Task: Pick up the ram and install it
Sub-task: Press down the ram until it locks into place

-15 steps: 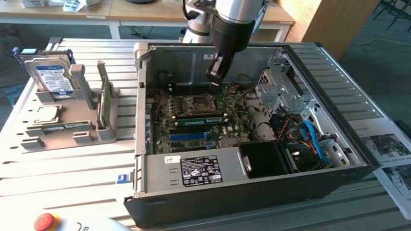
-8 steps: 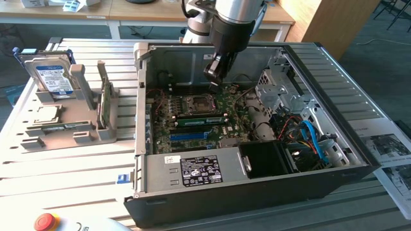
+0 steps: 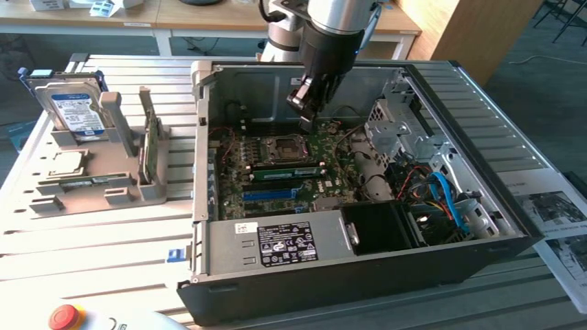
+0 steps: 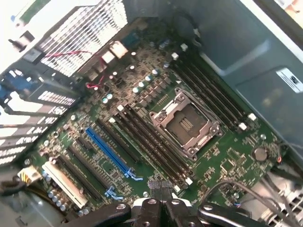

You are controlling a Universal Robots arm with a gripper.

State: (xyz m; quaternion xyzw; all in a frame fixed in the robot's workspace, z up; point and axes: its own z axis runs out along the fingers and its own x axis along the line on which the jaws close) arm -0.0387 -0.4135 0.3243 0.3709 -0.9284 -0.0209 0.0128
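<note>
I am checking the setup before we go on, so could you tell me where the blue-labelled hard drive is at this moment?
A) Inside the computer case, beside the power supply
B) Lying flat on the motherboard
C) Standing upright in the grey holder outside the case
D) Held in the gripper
C: in the exterior view the hard drive stands upright in the grey holder, outside the computer case on that view's left, well apart from the gripper over the motherboard.

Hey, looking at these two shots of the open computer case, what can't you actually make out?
- Wrist view: the gripper is shut; the picture's edge cuts off its body.
- Exterior view: whether the gripper touches the motherboard; the slanted view makes its height hard to judge.
- Exterior view: whether the green strip by the socket is fully seated; too small.
- Exterior view: the hard drive label text; too small.
</note>
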